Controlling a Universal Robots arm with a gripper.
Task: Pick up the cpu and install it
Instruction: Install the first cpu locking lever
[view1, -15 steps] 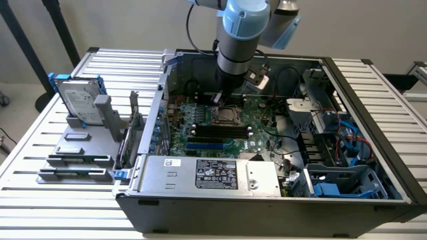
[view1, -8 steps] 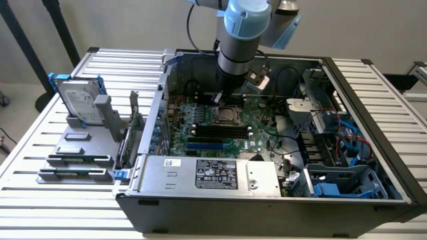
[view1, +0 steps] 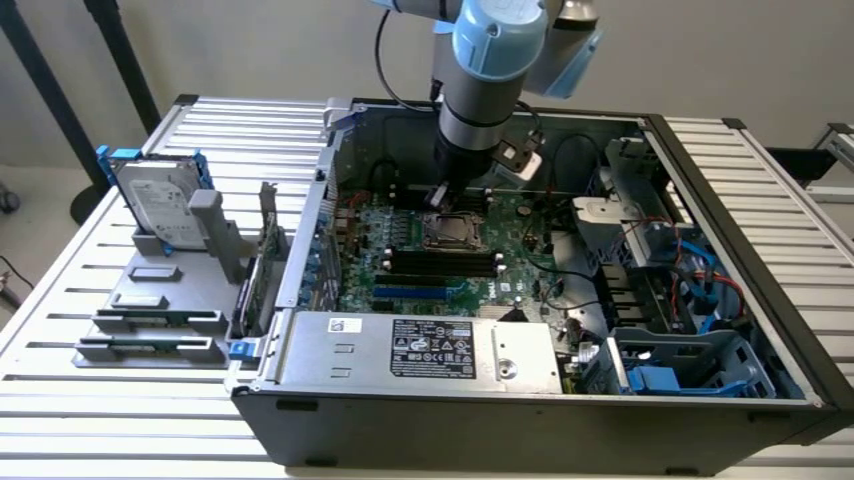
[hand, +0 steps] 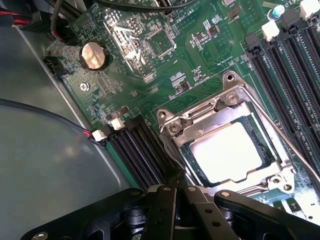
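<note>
- In the exterior view we see the arm (view1: 487, 90) reaching down from the top centre of the frame into the open computer case (view1: 534, 400), which lies on its side on a slatted white table (view1: 80, 400)
- The gripper (view1: 451, 200) sits just above the socket (view1: 454, 232) on the green motherboard (view1: 441, 270), near the middle of the frame; in the wrist view its black linkage shows along the bottom edge, with the fingers (hand: 167, 200) drawn together at centre bottom; we read the jaws as closed, with nothing held between them
- The cpu (hand: 232, 151) lies flat in the socket frame (hand: 220, 107), in the lower right part of the wrist view; its shiny metal top reflects light, and the metal frame surrounds it on all sides; the fingers end just beside the socket's near edge, apart from the chip
- A thin metal lever (hand: 290, 145) runs diagonally along the socket's right side in the wrist view
- Black memory slots (hand: 142, 155) lie to the left of the socket, and more slots (hand: 295, 65) at the upper right; a round coin battery (hand: 94, 55) sits at the upper left
- At the exterior view's left, a grey holder (view1: 154, 320) on the table carries a hard drive (view1: 163, 205) standing upright in a blue bracket; the power supply (view1: 414, 350) with its label fills the case's lower part
</note>
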